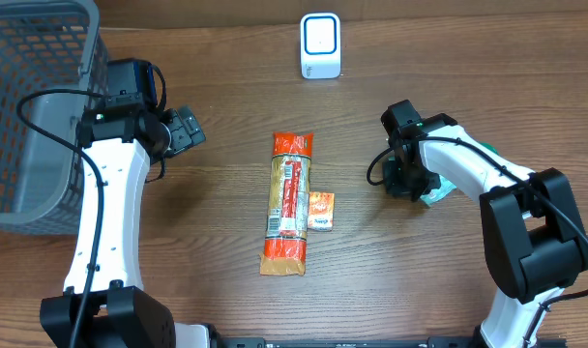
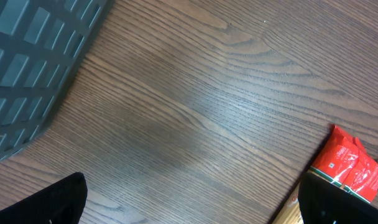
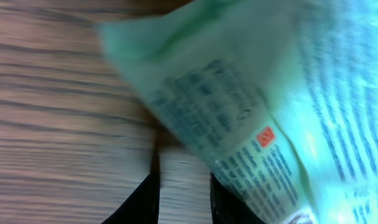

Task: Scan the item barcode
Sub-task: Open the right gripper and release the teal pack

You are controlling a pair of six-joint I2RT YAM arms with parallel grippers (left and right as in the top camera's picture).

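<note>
A pale green packet with printed text fills the right wrist view; overhead only a corner of this item shows beside the right arm. My right gripper sits low over its edge. The fingers stand narrowly apart with bare wood between them, and the packet lies over the right one. The white barcode scanner stands at the back of the table. My left gripper hangs wide open over bare wood, holding nothing.
A long orange snack packet lies mid-table with a small orange packet at its right side. A grey mesh basket occupies the far left.
</note>
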